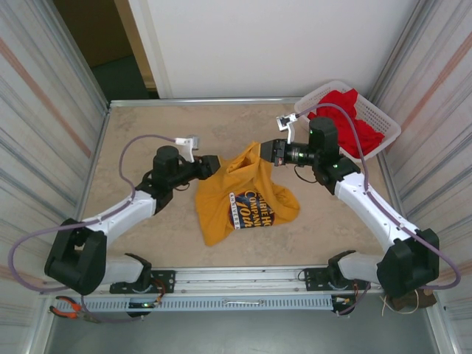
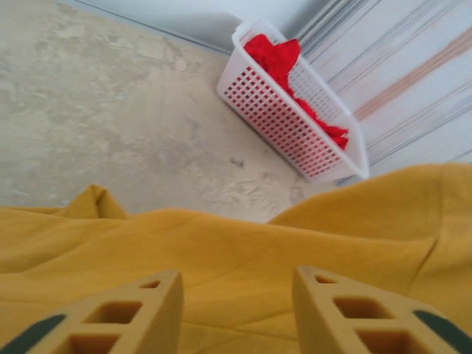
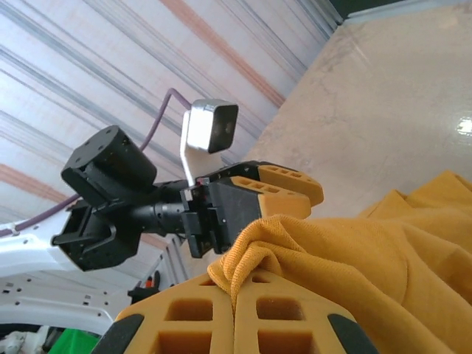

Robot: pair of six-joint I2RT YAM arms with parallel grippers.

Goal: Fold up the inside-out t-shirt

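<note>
Fabric of the mustard-yellow cotton t-shirt (image 1: 247,199) sits pinched in the right gripper (image 3: 234,295), its fingers pressed together; the left gripper (image 2: 236,295) has fingers spread above the shirt.

The basket (image 1: 389,133) blocks one corner. Left of it the tabletop (image 1: 169,122) lies bare. Nearer-left, the t-shirt (image 1: 243,199) heaps.

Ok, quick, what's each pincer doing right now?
Left pincer: open, over the mustard-yellow cotton t-shirt, gripping nothing.
Right pincer: closed on a bunched fold of that t-shirt.
</note>
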